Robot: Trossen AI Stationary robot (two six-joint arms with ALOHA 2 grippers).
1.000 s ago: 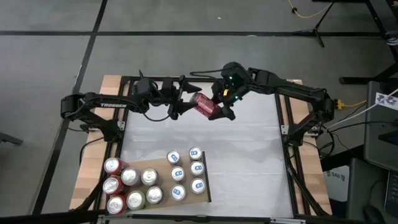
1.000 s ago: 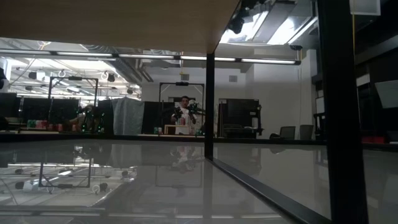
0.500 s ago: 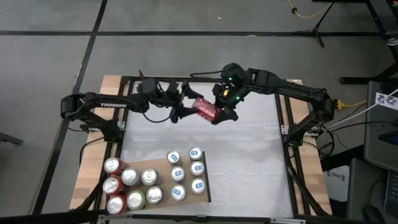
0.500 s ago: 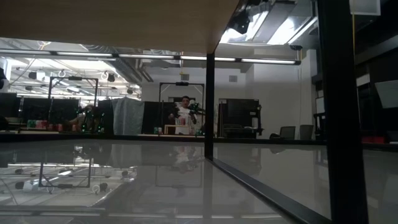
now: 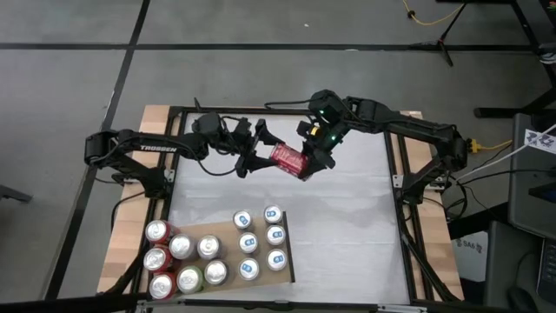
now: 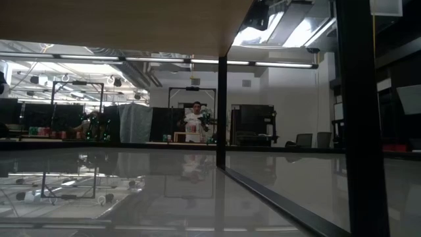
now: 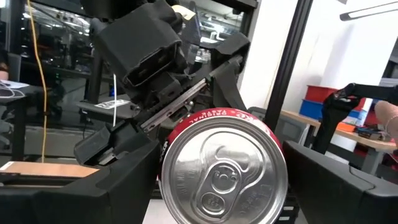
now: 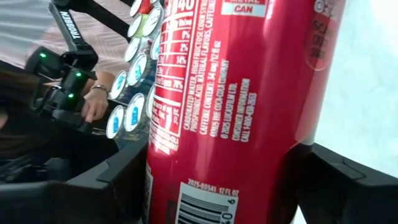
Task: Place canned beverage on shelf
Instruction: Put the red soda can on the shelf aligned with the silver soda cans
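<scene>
Red can (image 5: 288, 158) between both end effectors

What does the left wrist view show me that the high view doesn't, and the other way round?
Only the left wrist view shows the red can's silver top with its pull tab, facing that camera between the left gripper's dark fingers. Only the high view shows the shelf at the near left, carrying rows of upright cans, and both arms meeting above the far side of the table. Both show the can lying tilted, clamped by the right gripper, with the left gripper open around its end.
</scene>
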